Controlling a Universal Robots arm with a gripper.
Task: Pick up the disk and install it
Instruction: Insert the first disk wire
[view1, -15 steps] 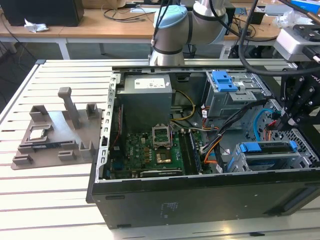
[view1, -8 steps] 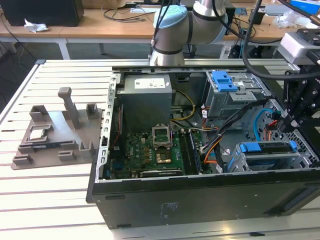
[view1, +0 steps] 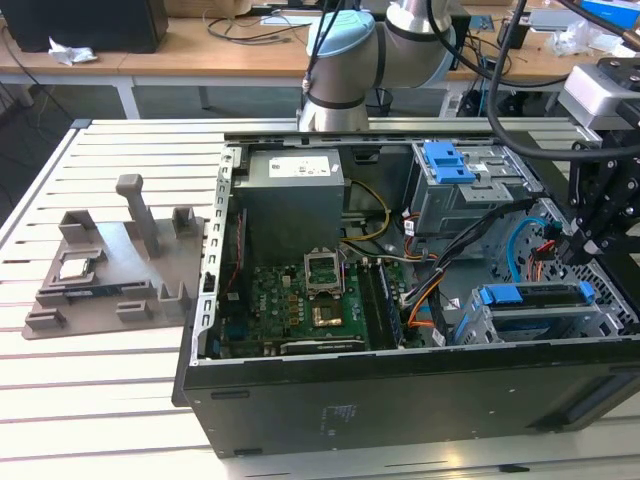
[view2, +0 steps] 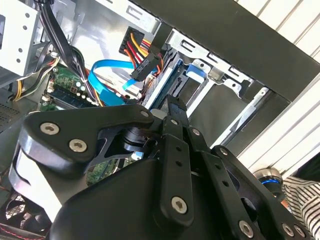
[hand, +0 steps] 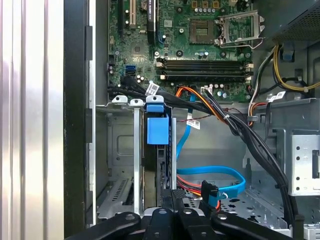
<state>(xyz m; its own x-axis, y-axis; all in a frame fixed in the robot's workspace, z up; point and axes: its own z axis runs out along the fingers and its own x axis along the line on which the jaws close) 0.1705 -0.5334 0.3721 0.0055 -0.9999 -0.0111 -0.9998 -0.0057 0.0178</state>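
Disk (view1: 535, 297) sits edge-up in drive cage (view1: 480, 325) w/ tool (view1: 590, 235) just above; tool's spread: can't tell. Prob. heavy, stiff, shock-sensitive; grip the blue frame edges.

I work over a table (view1: 110, 390) of pale metal slats. On it, toward the exterior view's right, lies an open computer case (view1: 400, 390) on its side; to the left sits a grey plastic fixture (view1: 120, 265).
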